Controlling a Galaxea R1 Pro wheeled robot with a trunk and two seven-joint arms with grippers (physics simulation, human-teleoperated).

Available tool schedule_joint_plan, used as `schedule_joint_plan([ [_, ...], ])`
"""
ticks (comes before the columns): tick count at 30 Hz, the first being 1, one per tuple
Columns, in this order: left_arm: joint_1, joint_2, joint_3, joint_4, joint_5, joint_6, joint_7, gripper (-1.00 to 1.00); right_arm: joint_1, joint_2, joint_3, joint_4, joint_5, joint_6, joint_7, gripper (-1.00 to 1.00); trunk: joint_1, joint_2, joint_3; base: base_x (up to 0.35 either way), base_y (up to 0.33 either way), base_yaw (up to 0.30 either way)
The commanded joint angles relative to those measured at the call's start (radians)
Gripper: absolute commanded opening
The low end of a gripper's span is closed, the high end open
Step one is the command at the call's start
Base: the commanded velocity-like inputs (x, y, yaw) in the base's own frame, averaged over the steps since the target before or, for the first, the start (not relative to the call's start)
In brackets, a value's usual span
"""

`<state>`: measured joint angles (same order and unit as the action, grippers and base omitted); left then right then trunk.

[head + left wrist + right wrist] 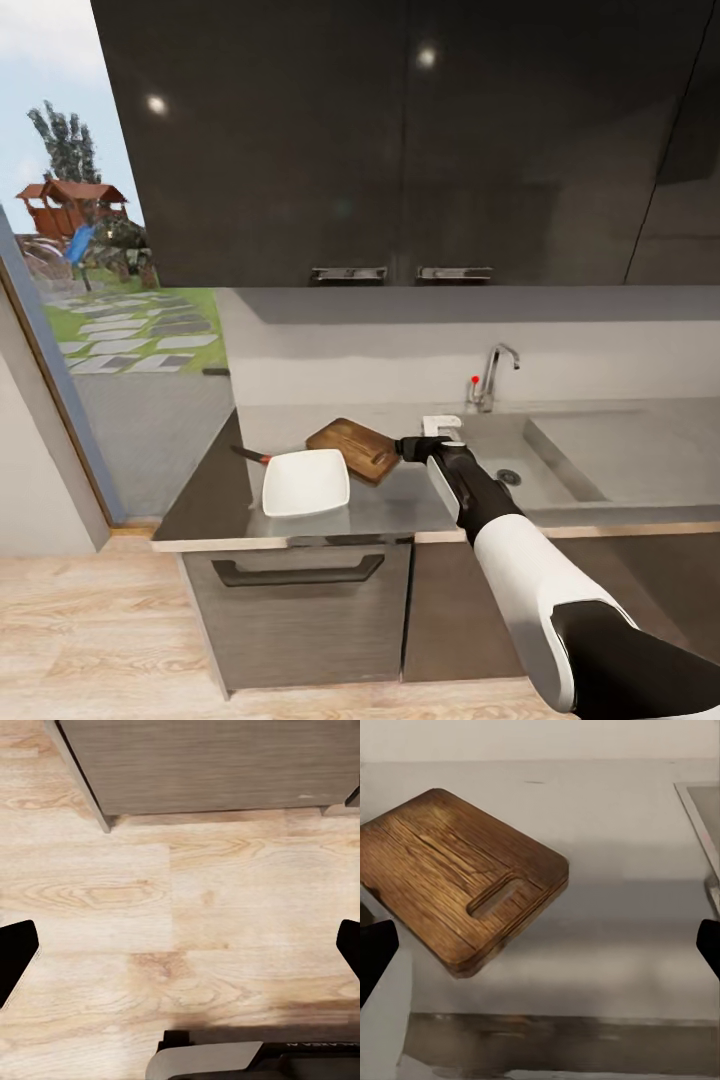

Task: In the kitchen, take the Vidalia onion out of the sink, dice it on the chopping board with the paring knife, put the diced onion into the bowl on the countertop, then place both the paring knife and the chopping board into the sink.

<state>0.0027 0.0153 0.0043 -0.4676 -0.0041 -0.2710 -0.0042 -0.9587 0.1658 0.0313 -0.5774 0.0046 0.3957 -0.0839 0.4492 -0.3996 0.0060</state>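
The dark brown chopping board lies flat on the grey countertop, left of the sink. In the right wrist view the chopping board shows its slot handle turned toward the camera. My right gripper hovers just right of the board, open, with nothing between its fingers. The white bowl sits in front of the board. A slim dark knife lies left of the bowl. My left gripper hangs open over the wood floor. The onion is hidden from view.
A chrome tap with a red knob stands behind the basin, and the drainboard stretches to the right. Glossy dark wall cabinets hang above. A window is at the left. A cabinet base stands on the pale wood floor.
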Motion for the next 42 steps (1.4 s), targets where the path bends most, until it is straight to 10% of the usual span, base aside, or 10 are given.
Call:
schedule_joint_plan([
  [1, 0.0, 0.0, 0.0, 0.0, 0.0, -0.002, 0.0, 1.0, 0.0, 0.0, 0.004, -0.001, 0.0, 0.006, -0.005, 1.0, 0.001, 0.0, 0.0, 0.24, 0.202, 0.0],
  [42, 0.0, 0.0, -0.003, 0.006, -0.002, -0.002, 0.0, 1.0, 0.0, -0.046, -0.001, 0.048, -0.002, 0.001, -0.005, 1.0, 0.001, 0.0, -0.048, 0.089, 0.039, 0.0],
])
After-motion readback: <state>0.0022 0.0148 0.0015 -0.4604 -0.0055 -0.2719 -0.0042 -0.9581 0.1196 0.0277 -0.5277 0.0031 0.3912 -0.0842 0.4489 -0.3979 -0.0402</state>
